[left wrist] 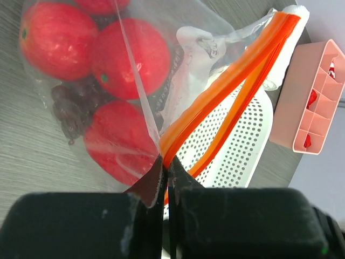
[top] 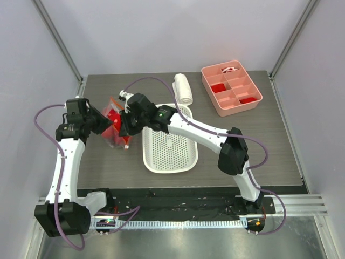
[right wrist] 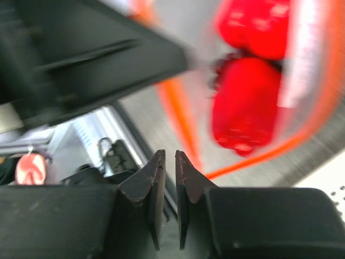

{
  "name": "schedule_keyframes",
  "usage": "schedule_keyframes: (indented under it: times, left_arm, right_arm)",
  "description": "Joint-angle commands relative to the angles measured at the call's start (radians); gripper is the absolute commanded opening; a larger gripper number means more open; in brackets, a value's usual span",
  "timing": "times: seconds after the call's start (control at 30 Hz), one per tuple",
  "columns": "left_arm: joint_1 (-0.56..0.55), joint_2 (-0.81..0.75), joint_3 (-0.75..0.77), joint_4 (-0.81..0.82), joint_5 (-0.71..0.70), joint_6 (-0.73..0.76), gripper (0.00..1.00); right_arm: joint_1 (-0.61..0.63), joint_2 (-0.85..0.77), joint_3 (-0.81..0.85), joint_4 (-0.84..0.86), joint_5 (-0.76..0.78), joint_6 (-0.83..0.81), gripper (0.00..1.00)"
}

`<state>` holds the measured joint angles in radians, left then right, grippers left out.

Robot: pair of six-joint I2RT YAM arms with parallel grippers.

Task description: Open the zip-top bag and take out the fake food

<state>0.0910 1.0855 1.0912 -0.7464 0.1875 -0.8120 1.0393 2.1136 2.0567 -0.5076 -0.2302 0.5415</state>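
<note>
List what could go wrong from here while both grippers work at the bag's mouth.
1. The left gripper pinches only a thin edge of the zip-top bag beside its orange zip strip; the weight of the fake food could drag the film free.
2. The right gripper is nearly closed with no plastic clearly between its fingers, in a blurred view; it may pull on nothing.
3. The bag is beside the white basket, not over it; spilled fruit could roll away.

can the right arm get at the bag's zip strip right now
Probably yes: the right gripper sits close by the orange zip strip with nothing between, while the left gripper pinches the zip-top bag.
</note>
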Motion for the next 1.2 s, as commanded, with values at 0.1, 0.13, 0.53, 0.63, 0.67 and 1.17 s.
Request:
schedule_keyframes:
  times: [0.1, 0.13, 0.53, 0.63, 0.67, 1.17]
  left_arm:
    - [-0.002, -0.030, -0.008, 0.042, 0.020, 0.004, 0.00]
    - [-0.005, -0.030, -0.010, 0.041, 0.021, 0.005, 0.00]
    - [-0.004, -0.042, -0.037, 0.071, 0.044, -0.035, 0.00]
    - [-0.004, -0.047, -0.036, 0.070, 0.047, -0.047, 0.00]
    - [-0.005, -0.050, -0.036, 0.071, 0.047, -0.053, 0.00]
    - [-0.004, -0.072, -0.042, 0.064, 0.040, -0.041, 0.00]
  right_arm:
    - [-0.025, -0.095, -0.052, 0.053, 0.054, 0.026, 0.20]
    - [-0.028, -0.095, -0.047, 0.058, 0.055, 0.023, 0.20]
    - [-0.028, 0.061, 0.085, 0.038, 0.051, -0.011, 0.29]
    - [-0.031, 0.097, 0.112, 0.026, 0.029, -0.012, 0.31]
    - [-0.030, 0.100, 0.112, 0.024, 0.029, -0.011, 0.32]
    - [-0.041, 0.066, 0.029, -0.043, 0.115, -0.070, 0.52]
